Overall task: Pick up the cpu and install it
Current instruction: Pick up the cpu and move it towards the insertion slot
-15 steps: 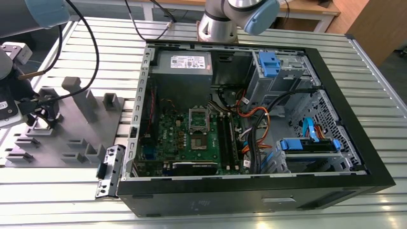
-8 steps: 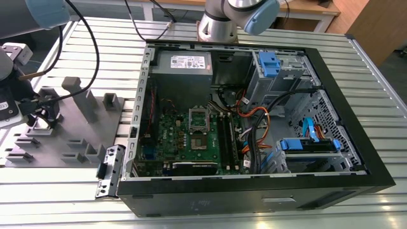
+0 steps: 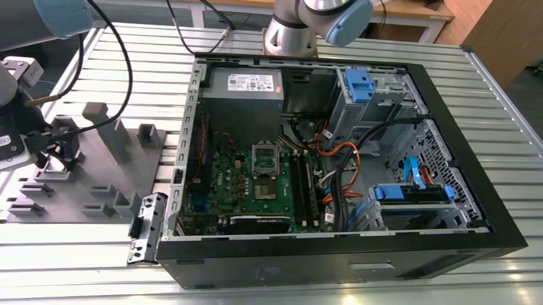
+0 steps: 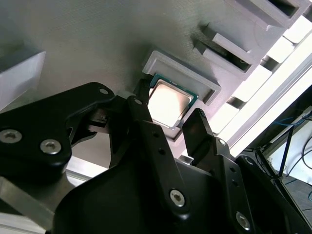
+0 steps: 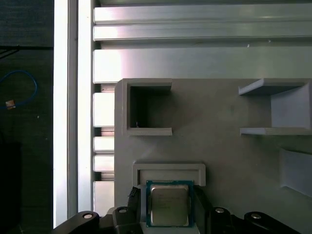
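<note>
While the exterior view sets the tool (image 3: 53, 156) low over the grey tray (image 3: 102, 175) on the tabletop (image 3: 76, 267) beside the computer case (image 3: 339, 270), both wrist views show the cpu (image 4: 168, 103) (image 5: 168, 205) in a tray recess right at the tool, clamped or not I cannot tell.

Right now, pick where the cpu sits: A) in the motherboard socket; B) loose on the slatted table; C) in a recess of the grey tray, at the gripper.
C: in both wrist views the cpu lies in a recess of the grey tray, with the gripper right at it.
</note>
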Robot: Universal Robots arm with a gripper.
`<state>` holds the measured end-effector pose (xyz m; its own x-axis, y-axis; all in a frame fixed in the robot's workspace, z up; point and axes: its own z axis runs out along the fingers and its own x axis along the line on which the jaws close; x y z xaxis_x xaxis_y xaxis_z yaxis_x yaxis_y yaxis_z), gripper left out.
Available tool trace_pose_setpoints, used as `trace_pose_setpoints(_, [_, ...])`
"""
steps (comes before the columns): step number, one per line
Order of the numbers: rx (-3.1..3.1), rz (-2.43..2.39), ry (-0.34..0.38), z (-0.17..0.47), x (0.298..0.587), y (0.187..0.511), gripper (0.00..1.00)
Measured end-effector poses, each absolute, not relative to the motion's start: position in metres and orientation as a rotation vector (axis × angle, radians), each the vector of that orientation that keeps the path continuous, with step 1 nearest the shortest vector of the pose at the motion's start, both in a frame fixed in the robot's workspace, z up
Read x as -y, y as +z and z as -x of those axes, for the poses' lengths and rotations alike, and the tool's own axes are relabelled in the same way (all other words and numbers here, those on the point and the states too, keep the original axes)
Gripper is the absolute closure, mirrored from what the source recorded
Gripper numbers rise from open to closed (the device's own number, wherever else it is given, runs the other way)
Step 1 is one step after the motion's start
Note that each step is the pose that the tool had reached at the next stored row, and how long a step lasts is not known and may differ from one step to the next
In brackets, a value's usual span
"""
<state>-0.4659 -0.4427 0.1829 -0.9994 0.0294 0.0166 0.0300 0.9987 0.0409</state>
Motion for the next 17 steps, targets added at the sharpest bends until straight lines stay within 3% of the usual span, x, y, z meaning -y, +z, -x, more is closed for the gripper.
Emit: trace_pose_setpoints(17, [3.124, 0.031, -0.064, 0.4656, 0.4435, 0.1823, 0.45])
